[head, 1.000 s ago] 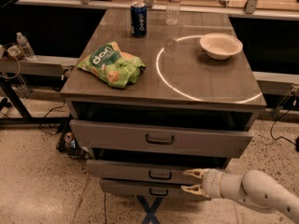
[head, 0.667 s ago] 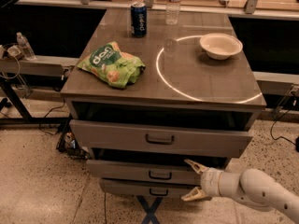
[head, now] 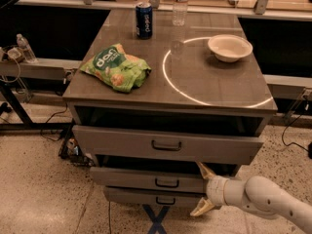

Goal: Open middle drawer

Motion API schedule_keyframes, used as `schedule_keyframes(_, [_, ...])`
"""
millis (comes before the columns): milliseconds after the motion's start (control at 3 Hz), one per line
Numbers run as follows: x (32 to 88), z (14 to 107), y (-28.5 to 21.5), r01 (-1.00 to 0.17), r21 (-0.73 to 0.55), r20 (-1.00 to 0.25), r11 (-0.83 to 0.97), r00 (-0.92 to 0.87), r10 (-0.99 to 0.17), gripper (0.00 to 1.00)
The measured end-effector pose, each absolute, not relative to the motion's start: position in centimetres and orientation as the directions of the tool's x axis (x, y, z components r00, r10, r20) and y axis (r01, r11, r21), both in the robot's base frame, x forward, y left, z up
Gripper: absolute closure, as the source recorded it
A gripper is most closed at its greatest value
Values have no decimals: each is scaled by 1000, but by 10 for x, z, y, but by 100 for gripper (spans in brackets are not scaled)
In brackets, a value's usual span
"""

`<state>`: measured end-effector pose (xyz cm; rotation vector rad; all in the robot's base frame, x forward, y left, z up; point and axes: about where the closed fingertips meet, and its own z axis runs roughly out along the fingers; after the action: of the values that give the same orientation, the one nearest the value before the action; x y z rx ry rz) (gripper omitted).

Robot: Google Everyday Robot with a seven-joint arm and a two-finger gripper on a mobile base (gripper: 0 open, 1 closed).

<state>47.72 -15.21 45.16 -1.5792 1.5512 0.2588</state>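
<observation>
Since 1 second ago the jaws have spread a little further, from well open to fully open, while the wrist sits at nearly the same spot. 2 tan fingers (head: 205, 171) now stand clearly open and hold nothing, 1 angled up toward the dark gap under the top drawer, the other angled down across the right end of the bottom drawer (head: 146, 197). Between them, the gripper (head: 196, 189) faces the right end of the middle drawer (head: 141, 178); whether it touches the front I cannot tell. Behind it the white arm (head: 265, 199) runs off toward the lower right corner.

That middle drawer lies between the tall-fronted top drawer (head: 122, 143) and the thin bottom one, its small dark loop handle (head: 166, 182) at centre, well left of the gripper. Its front stands slightly forward of the bottom front and behind the top front, which is pulled out further.

On the cabinet top (head: 219, 89) a green snack bag (head: 117, 67) lies at the left, a blue can (head: 144, 19) and a clear bottle (head: 180, 6) stand at the back, and a pale bowl (head: 229, 48) rests at the right, on a white circle (head: 168, 79) marked on the surface.
</observation>
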Motion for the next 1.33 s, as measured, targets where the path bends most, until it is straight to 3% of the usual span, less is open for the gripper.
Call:
schedule_keyframes(333, [480,435,-148,-885,-444,-634,138,202,-747,0])
schedule_keyframes(667, [481,428,-152,-879,-467,-569,97,215,-794,19])
schedule_keyframes(1000, [471,430,-161,-876,-477,-524,66,224,-822,51])
schedule_keyframes(1333, [458,428,-169,-882,-469,-502,44,225,-835,74])
